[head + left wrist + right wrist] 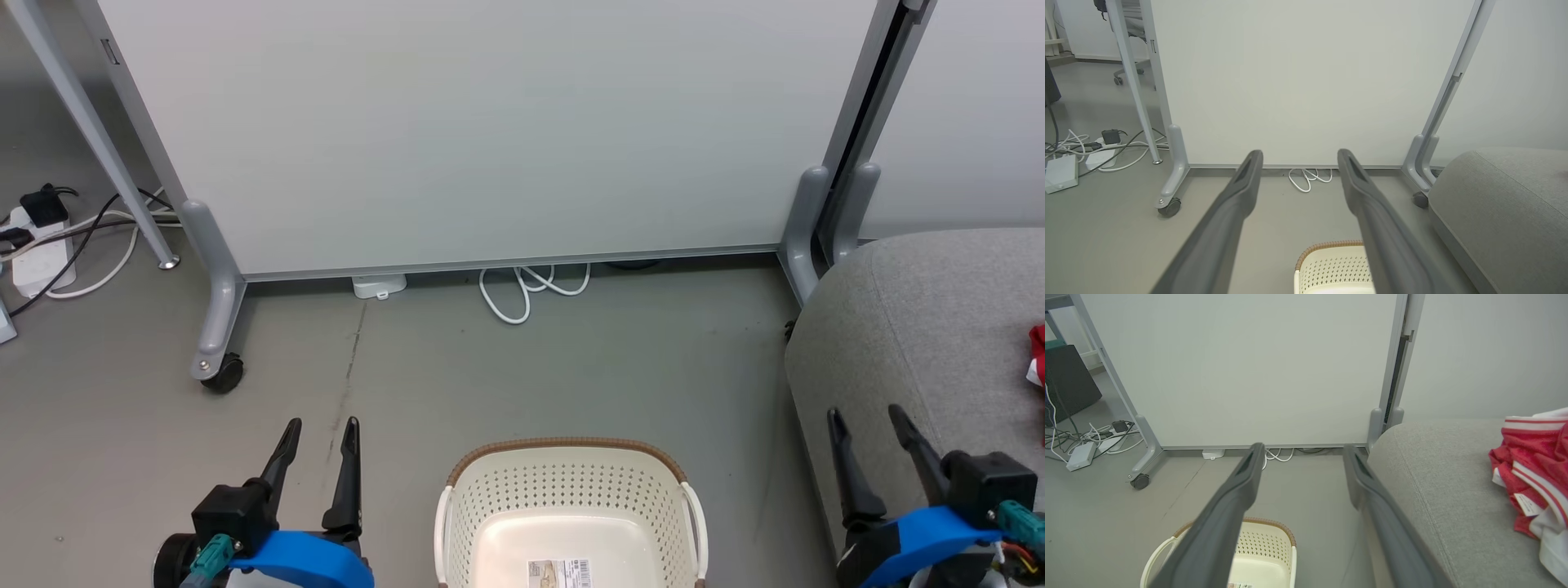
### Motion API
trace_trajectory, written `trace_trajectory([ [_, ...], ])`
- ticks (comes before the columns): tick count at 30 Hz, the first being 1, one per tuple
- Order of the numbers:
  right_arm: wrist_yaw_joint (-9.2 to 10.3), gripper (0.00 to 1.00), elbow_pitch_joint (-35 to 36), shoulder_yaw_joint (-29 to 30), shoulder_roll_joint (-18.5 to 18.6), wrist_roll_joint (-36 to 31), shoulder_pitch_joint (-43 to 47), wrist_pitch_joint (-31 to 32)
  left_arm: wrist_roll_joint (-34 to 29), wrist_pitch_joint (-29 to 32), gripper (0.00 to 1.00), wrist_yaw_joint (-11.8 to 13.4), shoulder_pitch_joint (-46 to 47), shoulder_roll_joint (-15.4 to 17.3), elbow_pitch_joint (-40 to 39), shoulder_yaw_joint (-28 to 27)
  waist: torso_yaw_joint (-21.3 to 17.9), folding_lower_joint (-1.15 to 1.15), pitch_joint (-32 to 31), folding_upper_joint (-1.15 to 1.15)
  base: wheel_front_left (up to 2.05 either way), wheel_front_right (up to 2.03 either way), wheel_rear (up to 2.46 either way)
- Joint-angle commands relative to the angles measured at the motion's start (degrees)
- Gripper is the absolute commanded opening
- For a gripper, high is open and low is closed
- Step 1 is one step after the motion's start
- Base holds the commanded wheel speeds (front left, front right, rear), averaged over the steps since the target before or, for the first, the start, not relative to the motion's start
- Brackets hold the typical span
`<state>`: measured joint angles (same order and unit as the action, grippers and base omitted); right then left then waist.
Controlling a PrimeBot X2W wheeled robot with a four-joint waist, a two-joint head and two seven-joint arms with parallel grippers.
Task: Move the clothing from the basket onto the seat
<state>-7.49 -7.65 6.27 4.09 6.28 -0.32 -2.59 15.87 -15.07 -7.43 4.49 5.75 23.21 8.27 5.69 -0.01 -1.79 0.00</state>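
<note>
- The basket (pixel 563 445) stands on the floor between the two arms. The part of its bottom that shows is bare apart from a barcode sticker (pixel 559 573). Its near end is cut off by the head view's lower edge.
- The clothing (pixel 1531 453) lies in a crumpled red heap with white stripe trim, well to the right of the basket, on top of the seat (pixel 914 327). Whether the heap holds both garments or only the striped one cannot be told.
- The left gripper (pixel 323 421) hangs to the left of the basket, its jaws spread wide with nothing between them.
- The right gripper (pixel 864 411) hangs to the right of the basket, in front of the seat's rounded corner, likewise released and empty.
- Judged from this, the transfer looks finished or very nearly so, and the step in hand is a check rather than a grasp.
- To do it well, the robot would look down into the basket's hidden near end before calling the job done. Red cloth would stand out against the cream plastic.
- If a garment turns up there, the jaws should go in open from above, clear of the brown rim, and close on a bunched fold rather than a loose edge.
- The clothing sits well apart from both grippers, farther from the basket than the right gripper is, and touches neither.
</note>
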Motion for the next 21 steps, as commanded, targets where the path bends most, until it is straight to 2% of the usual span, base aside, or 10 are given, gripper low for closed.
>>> trace_trajectory([
  [1, -0.01, 1.0, 0.0, -0.1, -0.2, 0.3, 0.9, -0.1, 0.0, -0.1, 1.0, -0.1, -0.6, 0.2, 0.1, 0.0, 0.0, 0.01, 0.1, 0.0, 0.0, 0.0, 0.0],
  [21, -0.01, 1.0, -5.3, -1.0, -1.2, 1.0, 0.6, -3.0, 0.8, -0.1, 1.0, -0.1, 0.1, 0.1, 0.7, 1.6, -0.2, 0.01, 1.1, 0.0, 0.0, 0.0, 0.0],
])
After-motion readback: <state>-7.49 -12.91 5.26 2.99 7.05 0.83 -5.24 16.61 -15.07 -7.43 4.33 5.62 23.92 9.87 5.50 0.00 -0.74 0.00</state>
